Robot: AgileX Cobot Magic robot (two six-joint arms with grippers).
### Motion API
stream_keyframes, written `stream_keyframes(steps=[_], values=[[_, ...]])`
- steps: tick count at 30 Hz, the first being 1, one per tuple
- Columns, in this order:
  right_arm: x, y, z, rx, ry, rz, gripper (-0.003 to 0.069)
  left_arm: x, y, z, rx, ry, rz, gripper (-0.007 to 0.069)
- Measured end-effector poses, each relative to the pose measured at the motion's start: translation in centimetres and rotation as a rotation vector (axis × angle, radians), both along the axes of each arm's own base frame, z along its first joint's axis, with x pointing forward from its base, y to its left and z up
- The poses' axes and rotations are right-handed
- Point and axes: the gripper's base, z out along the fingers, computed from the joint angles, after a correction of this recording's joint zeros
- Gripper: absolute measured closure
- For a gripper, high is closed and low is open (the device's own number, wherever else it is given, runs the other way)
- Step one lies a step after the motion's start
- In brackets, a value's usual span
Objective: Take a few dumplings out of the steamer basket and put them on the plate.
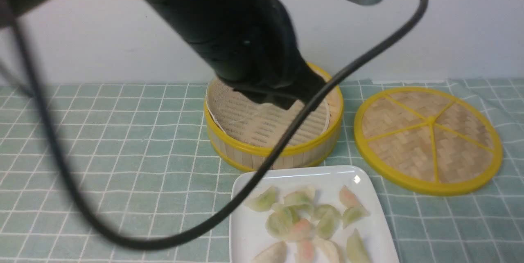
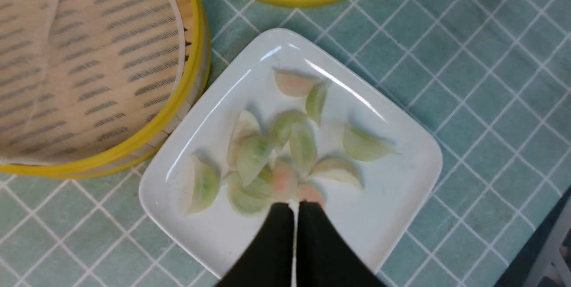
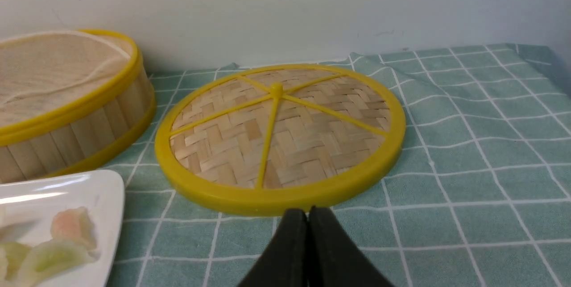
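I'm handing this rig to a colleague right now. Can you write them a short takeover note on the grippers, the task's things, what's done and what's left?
Left gripper: shut, empty, above the plate's edge.
Right gripper: shut, empty, over the cloth near the woven lid.
Steamer basket: open; only its liner sheet shows, though the left arm hides part of the floor in the front view.
Plate: in front of the basket, holding a pile of dumplings.
Done: the dumplings are on the plate.
Left: likely nothing beyond checking the hidden part of the basket and pulling the arms back.
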Motion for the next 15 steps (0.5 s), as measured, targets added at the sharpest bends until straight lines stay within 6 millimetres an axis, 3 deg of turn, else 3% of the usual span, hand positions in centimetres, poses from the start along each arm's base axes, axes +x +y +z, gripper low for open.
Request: stream_keyframes(steps=[2,6,9,15], values=[[0.0,0.0,0.0,0.000,0.000,0.000,0.0673,-2.7,2.4,1.0,-0.095,-0.093,0.025,0.0631],[0.0,0.0,0.0,-0.001,0.000,0.000,0.0673,-5.6,5.1,1.0,-0.207,-0.211,0.050,0.0631],[0.0,0.0,0.0,-0.003,0.000,0.001,0.0673,-8.7,8.0,0.1,-0.345,-0.356,0.079,0.0631],[0.0,0.0,0.0,-0.004,0.000,0.001,0.0673,-12.1,11.5,-1.5,-0.558,-0.585,0.125,0.0631]])
